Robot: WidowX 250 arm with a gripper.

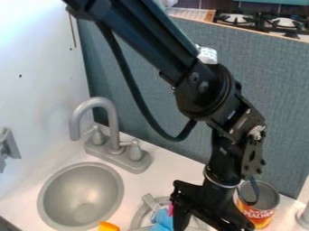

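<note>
White counter (175, 169), gray sink (81, 194), open peach can (263, 208). Light-blue thing (161, 219) sits beside my gripper (194, 204), by a round gray rim (138, 218); can't tell how wide I'm open.

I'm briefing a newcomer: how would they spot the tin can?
Find the blue-grey panel behind the white counter. At its foot, on the picture's right beside the black arm, stands the tin can. Its orange-and-red label sets it apart from the all-grey faucet and sink.

A white counter (175, 168) holds a sink (81, 194), a faucet (113, 118) and an open can (262, 215).
</note>
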